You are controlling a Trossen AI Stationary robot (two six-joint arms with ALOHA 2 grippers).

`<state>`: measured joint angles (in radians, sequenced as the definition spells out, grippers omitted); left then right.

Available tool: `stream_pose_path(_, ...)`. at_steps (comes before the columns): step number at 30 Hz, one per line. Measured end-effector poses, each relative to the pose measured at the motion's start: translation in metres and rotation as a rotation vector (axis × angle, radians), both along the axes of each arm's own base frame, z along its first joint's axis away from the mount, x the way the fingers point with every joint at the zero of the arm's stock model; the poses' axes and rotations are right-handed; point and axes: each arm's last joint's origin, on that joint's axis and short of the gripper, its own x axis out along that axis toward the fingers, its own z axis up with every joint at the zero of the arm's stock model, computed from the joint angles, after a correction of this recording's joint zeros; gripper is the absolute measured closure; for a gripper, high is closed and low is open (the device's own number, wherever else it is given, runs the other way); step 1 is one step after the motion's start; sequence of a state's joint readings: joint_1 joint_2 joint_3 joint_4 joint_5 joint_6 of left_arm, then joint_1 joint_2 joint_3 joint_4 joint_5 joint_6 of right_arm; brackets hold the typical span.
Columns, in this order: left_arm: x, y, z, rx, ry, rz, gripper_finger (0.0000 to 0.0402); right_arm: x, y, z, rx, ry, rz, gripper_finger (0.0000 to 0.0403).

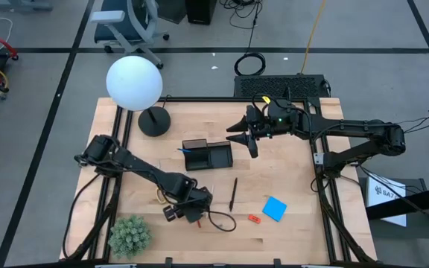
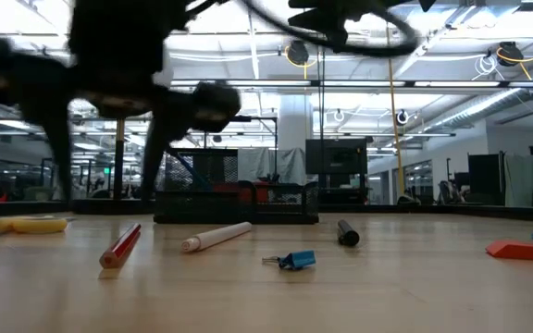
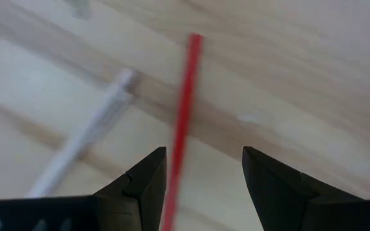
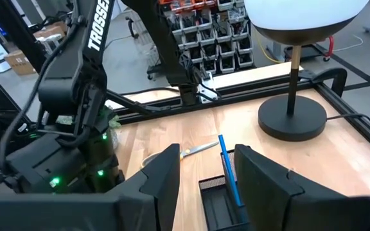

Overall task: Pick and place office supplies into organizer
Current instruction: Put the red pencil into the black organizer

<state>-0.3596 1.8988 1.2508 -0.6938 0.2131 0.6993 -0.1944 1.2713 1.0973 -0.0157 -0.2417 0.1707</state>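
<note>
Organizer (image 1: 208, 155) beside lamp (image 1: 135, 83), right hand (image 1: 238, 133) adjacent, plant (image 1: 129, 235) corner

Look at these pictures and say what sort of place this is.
Probably a robotics lab or workshop. Two dark arms work at a wooden table on a grey tiled floor; beyond it stand shelves of parts bins, and the low view shows an open hall with ceiling lights.

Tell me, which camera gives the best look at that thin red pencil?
The left wrist view: the red pencil runs up the middle, between the open fingers of the left gripper. The low view shows it lying on the table, small and foreshortened. In the high view the arm hides most of it; the right wrist view misses it.
</note>
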Motion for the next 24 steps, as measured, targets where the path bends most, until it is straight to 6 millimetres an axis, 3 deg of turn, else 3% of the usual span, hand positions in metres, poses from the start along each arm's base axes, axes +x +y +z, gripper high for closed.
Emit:
stream_pose_path(7,-0.0048,-0.0008,-0.0131,0.019,-0.035,0.004,0.0206,-0.0004,0.0001,-0.0015,0.003,0.016,0.0,0.0264)
stream_pose_path(24,0.0044,0.0025,-0.0102,0.033,-0.109,0.074,0.0206,-0.0005,0.0001,-0.0019,0.004,0.02,0.0,0.0264)
